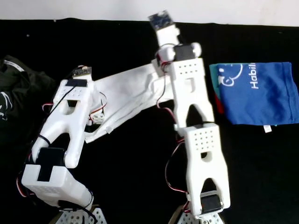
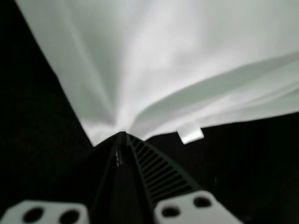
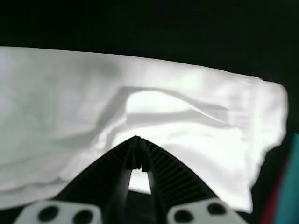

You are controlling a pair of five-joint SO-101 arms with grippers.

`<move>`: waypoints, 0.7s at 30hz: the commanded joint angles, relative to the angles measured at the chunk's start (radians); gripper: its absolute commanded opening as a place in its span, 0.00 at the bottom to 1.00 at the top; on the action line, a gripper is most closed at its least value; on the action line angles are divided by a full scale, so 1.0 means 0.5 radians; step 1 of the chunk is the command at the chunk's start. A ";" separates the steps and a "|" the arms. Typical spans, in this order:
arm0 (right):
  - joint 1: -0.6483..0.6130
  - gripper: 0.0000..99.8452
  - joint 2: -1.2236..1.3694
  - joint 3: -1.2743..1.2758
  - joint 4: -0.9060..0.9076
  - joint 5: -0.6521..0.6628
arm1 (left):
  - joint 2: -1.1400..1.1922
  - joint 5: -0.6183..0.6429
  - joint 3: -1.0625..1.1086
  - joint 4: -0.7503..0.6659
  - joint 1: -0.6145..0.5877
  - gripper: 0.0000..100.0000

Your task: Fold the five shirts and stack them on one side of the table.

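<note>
My left end effector (image 2: 122, 136) is closed tight on an edge of the white shirt (image 2: 177, 60); my right end effector (image 3: 136, 140) is shut but empty above its other end.

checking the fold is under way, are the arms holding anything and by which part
Only the left arm holds the white cloth shirt, jaws shut: the left gripper pinches a puckered spot on its edge, the right gripper is empty above its other end.

White plastic left arm (image 1: 65, 116) and right arm (image 1: 196, 102), black servos, red-and-black cables, ribbed black fingers (image 3: 163, 170).
</note>
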 commanded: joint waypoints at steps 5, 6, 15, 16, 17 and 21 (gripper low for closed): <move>0.106 0.01 -0.333 -0.026 0.321 0.021 | -0.121 0.012 -0.351 0.344 0.005 0.01; 0.112 0.01 -0.354 -0.026 0.342 0.021 | -0.164 0.009 -0.370 0.362 0.002 0.01; 0.143 0.01 -0.744 -0.005 0.367 -0.049 | -0.232 0.003 -0.416 0.365 -0.265 0.04; 0.143 0.01 -0.802 0.005 0.370 -0.104 | -0.210 0.003 -0.425 0.365 -0.293 0.07; 0.149 0.01 -0.858 0.060 0.370 -0.150 | -0.183 0.003 -0.428 0.362 -0.318 0.11; 0.176 0.01 -1.066 0.437 0.367 -0.224 | -0.032 0.003 -0.489 0.310 -0.385 0.21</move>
